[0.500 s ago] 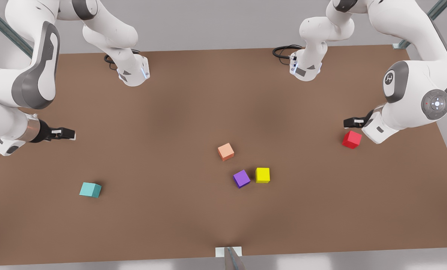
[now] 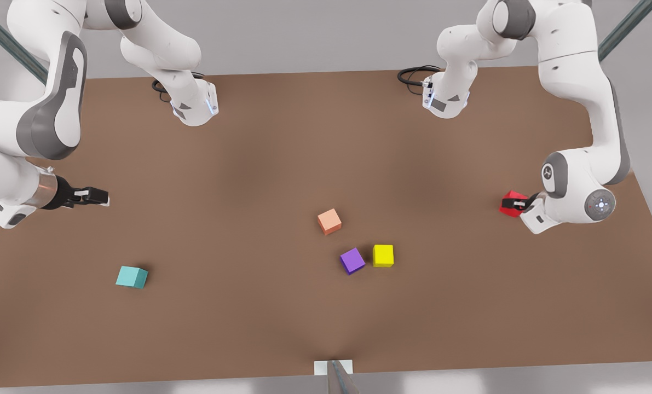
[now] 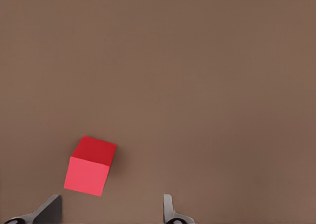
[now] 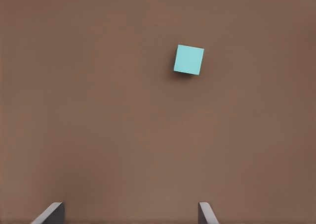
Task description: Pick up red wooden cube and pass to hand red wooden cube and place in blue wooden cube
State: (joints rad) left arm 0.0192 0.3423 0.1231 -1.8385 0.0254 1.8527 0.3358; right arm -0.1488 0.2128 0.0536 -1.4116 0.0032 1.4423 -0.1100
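Left claw (image 2: 514, 204), fingers spread open, hangs over the red wooden cube (image 2: 511, 198) at the tabletop's (image 2: 260, 306) right; right claw (image 2: 97, 196) waits open, far left.

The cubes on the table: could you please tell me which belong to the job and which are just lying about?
Belong to the job:
- red wooden cube, at the open left pincer
- blue wooden cube, the drop spot
- right pincer, open, waiting

Just lying about:
- salmon cube
- purple cube
- yellow cube

Table (image 2: 282, 153): matt brown, smooth. Red wooden cube (image 3: 90, 165): plain matt. Arm shells (image 2: 577, 71): glossy white plastic, grey joints.
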